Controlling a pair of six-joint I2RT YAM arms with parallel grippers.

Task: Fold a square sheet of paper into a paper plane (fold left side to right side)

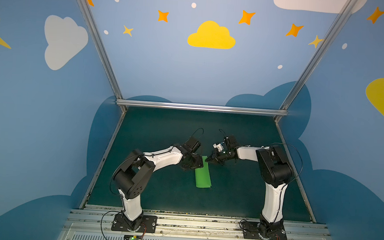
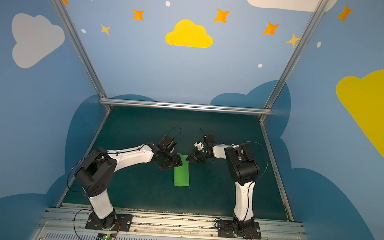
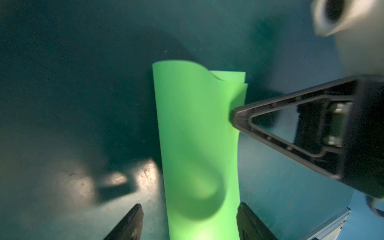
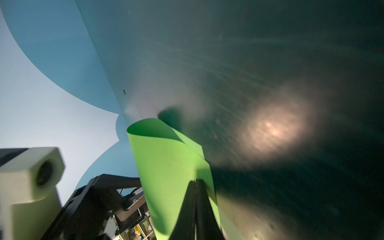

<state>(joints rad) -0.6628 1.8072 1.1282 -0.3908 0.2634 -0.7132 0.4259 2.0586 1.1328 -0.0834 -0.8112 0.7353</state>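
The square sheet of paper [image 1: 203,177] [image 2: 181,176] is bright green and lies on the dark mat, doubled over loosely into a narrow strip. Its left side is a rounded, uncreased bend, and the upper layer [image 4: 166,162] bulges off the lower one. My right gripper [image 1: 208,160] [image 4: 196,180] is shut, with its tips resting on the upper layer by the sheet's right edges [image 3: 239,99] near the far end. My left gripper [image 3: 190,207] hovers over the far end, open. Its fingers [image 3: 135,220] stand on either side of the strip without touching it. No paper plane shows in any view.
The teal mat [image 1: 162,134] is bounded by aluminium rails [image 1: 201,107] at the back and sides, with blue painted walls behind them. Both arm bases [image 1: 134,222] sit on the front rail. The two wrists are close together above the far end of the paper.
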